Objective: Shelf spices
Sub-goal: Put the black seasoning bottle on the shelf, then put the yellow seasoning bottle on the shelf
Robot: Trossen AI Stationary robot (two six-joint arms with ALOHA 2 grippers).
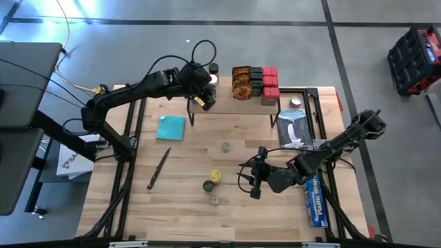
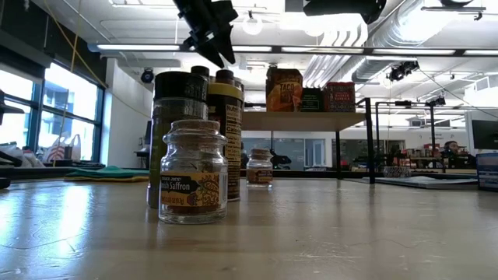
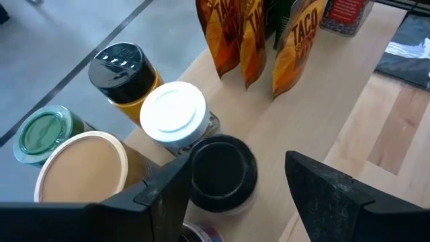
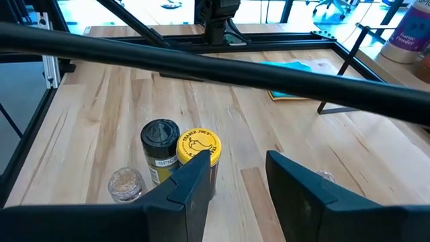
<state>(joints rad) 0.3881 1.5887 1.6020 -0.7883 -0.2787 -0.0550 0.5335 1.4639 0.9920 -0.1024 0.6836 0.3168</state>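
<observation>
Shelf [image 1: 227, 103]: several jars, orange packets [image 1: 241, 83] and red boxes [image 1: 270, 84] are already placed on top.
Left gripper [image 3: 235, 188]: spread open around a black-lidded jar [image 3: 222, 171] there, apparently released.
Right gripper [image 4: 235, 181]: held open, empty, near the yellow-lidded jar [image 4: 199, 149].
Remaining: four jars are left on the table.

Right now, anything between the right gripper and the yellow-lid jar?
No. In the high view, only bare tabletop separates the right gripper from the yellow-lid jar. The right wrist view shows the same, with the jar just ahead of the open fingers.
</observation>
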